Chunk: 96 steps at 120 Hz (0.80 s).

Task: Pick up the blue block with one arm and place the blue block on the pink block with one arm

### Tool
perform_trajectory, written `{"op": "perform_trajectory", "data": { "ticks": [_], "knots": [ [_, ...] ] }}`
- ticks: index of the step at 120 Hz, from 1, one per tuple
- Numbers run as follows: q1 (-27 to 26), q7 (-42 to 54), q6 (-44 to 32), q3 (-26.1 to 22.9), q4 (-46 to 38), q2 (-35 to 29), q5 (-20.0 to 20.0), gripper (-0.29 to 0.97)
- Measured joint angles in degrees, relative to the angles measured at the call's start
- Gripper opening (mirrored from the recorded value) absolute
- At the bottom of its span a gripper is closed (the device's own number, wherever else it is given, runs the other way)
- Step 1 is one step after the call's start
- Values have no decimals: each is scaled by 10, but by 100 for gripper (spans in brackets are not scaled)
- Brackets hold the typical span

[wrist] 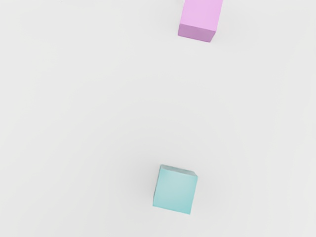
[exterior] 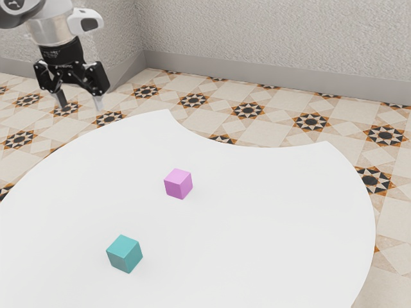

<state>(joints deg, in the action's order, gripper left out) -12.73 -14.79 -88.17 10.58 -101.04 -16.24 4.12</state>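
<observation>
A teal-blue block rests on the white table near its front, toward the exterior view's left. A pink block sits on the table farther back and a little to the right, apart from the blue one. My gripper hangs high above the table's far left edge, well away from both blocks, open with nothing between its fingers. From the wrist, the blue block and the pink block lie on bare white table with a wide gap between them.
The round white table has a curved notch in its far edge. Patterned floor tiles and a grey wall lie beyond it.
</observation>
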Motion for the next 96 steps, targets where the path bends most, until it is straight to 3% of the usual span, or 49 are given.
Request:
{"op": "perform_trajectory", "data": {
  "ticks": [16,33,44,60,96],
  "knots": [
    [1,-14,-16,-5,-9,-9,-4,68],
    [5,-25,-53,1,-107,-1,-9,68],
    [5,-32,-119,24,-207,6,-9,68],
    [6,-38,-221,44,-286,41,-12,68],
    [5,-12,-422,47,-375,101,-24,68]
  ]
}}
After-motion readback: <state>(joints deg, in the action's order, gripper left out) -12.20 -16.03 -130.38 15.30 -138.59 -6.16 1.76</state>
